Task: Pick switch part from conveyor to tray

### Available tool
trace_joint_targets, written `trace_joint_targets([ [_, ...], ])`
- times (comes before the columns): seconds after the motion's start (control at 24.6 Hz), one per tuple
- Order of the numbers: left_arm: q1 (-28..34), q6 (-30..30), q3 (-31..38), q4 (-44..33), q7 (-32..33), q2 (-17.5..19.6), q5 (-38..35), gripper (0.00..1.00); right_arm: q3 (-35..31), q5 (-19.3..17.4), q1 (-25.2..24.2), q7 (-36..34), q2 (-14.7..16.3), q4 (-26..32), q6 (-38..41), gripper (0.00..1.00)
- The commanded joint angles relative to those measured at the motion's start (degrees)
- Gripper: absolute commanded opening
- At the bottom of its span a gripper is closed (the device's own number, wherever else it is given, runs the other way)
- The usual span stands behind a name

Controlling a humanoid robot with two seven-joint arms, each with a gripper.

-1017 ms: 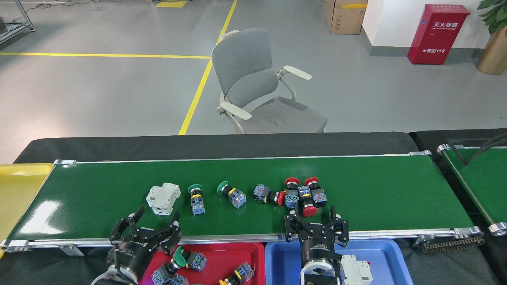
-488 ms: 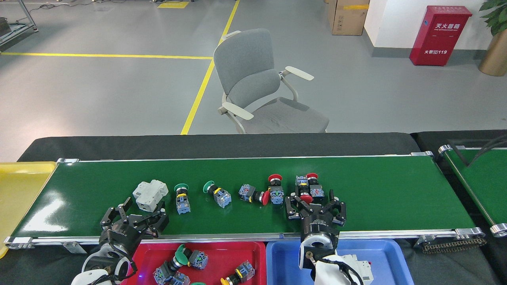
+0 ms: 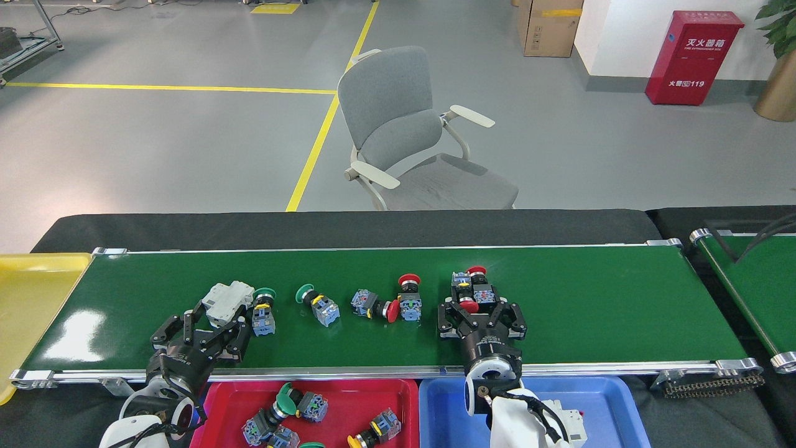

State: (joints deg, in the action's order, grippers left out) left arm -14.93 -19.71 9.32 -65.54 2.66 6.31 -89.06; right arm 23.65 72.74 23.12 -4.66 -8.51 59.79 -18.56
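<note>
Hard plastic, light and knobbly, the red-capped switch part [image 3: 471, 292] lay on the conveyor [image 3: 591, 305] between my right gripper's [image 3: 479, 313] spread fingers [image 3: 445, 314], best pinched across its squarish body.

**Grey workshop floor around an empty chair**

A grey upholstered chair [image 3: 407, 134] with pale armrests stands on a smooth grey floor [image 3: 155, 155], turned partly to the right. Yellow floor lines [image 3: 314, 152] run just left of the chair, one heading away and another crossing it far to the left. Beyond the chair to the right sits a cardboard box [image 3: 550, 26] against a white wall [image 3: 612, 28]. Further right of the chair stand a red fire-extinguisher cabinet [image 3: 693, 56] and a gold planter [image 3: 777, 93] with green leaves. Light is even and soft.
</note>
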Motion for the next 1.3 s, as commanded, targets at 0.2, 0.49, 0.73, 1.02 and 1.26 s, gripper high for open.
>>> trace_joint_targets([
  [0.2,5.18,-6.84,3.16,-12.07,2.87,3.44,7.85,0.04,1.66,0.30,-12.13,0.00,5.78,21.77,21.11,0.08],
  [0.49,18.98,-10.09,4.30,-27.18,2.96,3.44,11.37,0.05,8.78,1.79,-18.72,0.62,7.63,27.75,37.11,0.64],
  [0.73,20.74,-9.91,4.30,-28.15,2.96,3.26,11.28,0.04,13.17,4.34,-18.72,0.71,7.36,27.31,37.37,1.00],
  [1.02,22.41,-15.89,3.60,-32.72,2.96,2.91,11.98,0.05,6.05,3.82,-19.60,0.62,7.19,31.70,32.10,0.99],
  [1.26,19.42,-16.06,-6.95,-34.13,3.66,0.72,6.53,0.05,-14.33,3.73,-26.28,-0.09,7.10,33.99,15.75,0.99],
])
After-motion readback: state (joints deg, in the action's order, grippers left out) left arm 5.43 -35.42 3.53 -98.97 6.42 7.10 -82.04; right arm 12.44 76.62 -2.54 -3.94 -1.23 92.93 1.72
